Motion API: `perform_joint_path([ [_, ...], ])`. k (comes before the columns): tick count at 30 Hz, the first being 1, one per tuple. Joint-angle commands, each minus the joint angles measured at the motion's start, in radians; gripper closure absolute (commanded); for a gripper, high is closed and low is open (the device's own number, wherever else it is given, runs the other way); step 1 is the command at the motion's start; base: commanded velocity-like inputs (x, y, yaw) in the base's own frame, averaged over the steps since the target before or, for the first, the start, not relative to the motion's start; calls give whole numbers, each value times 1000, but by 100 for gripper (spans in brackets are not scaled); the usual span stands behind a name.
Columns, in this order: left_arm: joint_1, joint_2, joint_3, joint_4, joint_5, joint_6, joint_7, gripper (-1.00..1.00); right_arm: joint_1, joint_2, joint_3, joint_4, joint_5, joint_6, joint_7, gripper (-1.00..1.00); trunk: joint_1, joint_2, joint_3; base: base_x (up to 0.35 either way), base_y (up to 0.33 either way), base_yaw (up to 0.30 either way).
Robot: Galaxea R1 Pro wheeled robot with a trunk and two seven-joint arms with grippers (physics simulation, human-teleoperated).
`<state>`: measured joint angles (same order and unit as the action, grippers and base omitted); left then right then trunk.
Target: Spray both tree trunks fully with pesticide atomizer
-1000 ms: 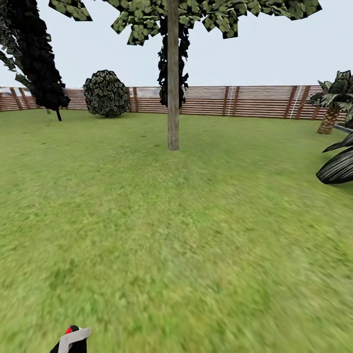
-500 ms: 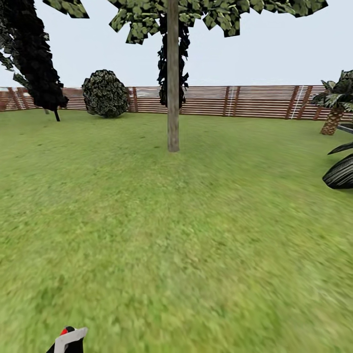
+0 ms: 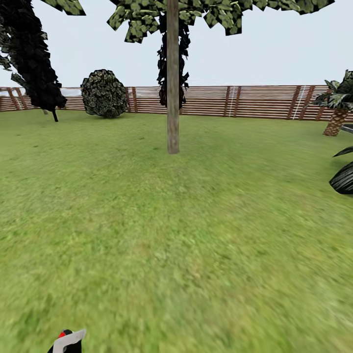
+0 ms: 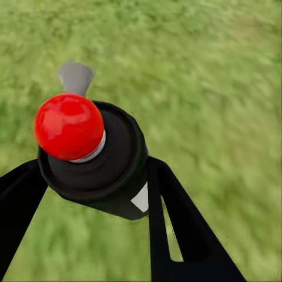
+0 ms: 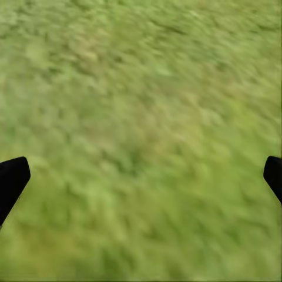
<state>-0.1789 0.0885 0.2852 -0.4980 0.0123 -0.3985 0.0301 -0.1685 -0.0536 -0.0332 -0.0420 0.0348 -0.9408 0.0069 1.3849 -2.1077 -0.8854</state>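
The pesticide atomizer (image 4: pixel 97 158), a dark bottle with a round red top and a grey nozzle, sits between the two black fingers of my left gripper (image 4: pixel 94 182), which is shut on it over the grass. Its red top and grey nozzle also peek up at the lower left edge of the head view as the atomizer (image 3: pixel 67 340). One tree stands straight ahead on the lawn, its slender pale tree trunk (image 3: pixel 172 98) several metres off under a leafy canopy (image 3: pixel 215 12). My right gripper (image 5: pixel 141 176) hangs open above bare grass.
A brown slat fence (image 3: pixel 255 102) bounds the garden lawn (image 3: pixel 196 235). A round dark bush (image 3: pixel 103 93) and a dark columnar tree (image 3: pixel 32 54) stand at the back left. A palm (image 3: pixel 338 105) and dark striped leaves (image 3: pixel 344 177) lie at the right.
The whole view has shifted slightly as the robot rolls toward the tree; the trunk base sits a little lower in the picture. The atomizer stays held in my left gripper.
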Motion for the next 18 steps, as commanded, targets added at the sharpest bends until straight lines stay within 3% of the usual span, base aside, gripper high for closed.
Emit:
perform_joint_path([
  [1, 0, 1, -1, 1, 1, -3, 2, 100, -1, 0, -4, 1, 4, -3, 1, -100, 0, 0, -1, 340, 0, 0],
  [18, 2, 3, -3, 2, 0, -18, 1, 100, 0, 0, -4, 1, 4, -3, 1, -100, 0, 0, -1, 340, 0, 0],
])
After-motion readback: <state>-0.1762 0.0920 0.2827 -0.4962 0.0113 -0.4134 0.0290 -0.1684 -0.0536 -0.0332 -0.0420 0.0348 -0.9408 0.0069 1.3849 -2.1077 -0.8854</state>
